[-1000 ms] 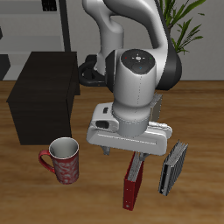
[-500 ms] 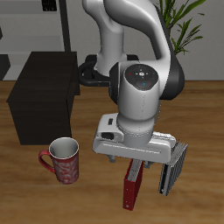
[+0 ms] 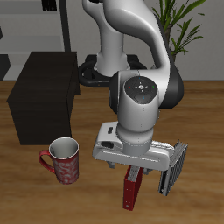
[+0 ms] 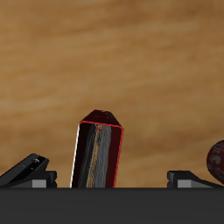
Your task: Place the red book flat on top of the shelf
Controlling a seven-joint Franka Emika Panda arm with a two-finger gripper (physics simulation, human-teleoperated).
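Observation:
The red book (image 3: 131,191) stands upright on the wooden table near its front edge, thin, with pale page edges. My gripper (image 3: 136,170) hangs right above it, its jaws wide open and spanning the book's top. In the wrist view the red book (image 4: 98,150) stands between the two fingers (image 4: 31,168), with clear gaps on both sides and no contact. The shelf (image 3: 44,92), a dark boxy cabinet with a flat top, stands farther back, apart from the gripper.
A red patterned mug (image 3: 66,162) stands in front of the shelf; its edge also shows in the wrist view (image 4: 217,163). One grey book stands upright close beside the red book. A plant (image 3: 184,26) is behind the robot.
My gripper has come down toward the red book's top and shifted slightly toward the table's front. The book, mug and grey book have not moved.

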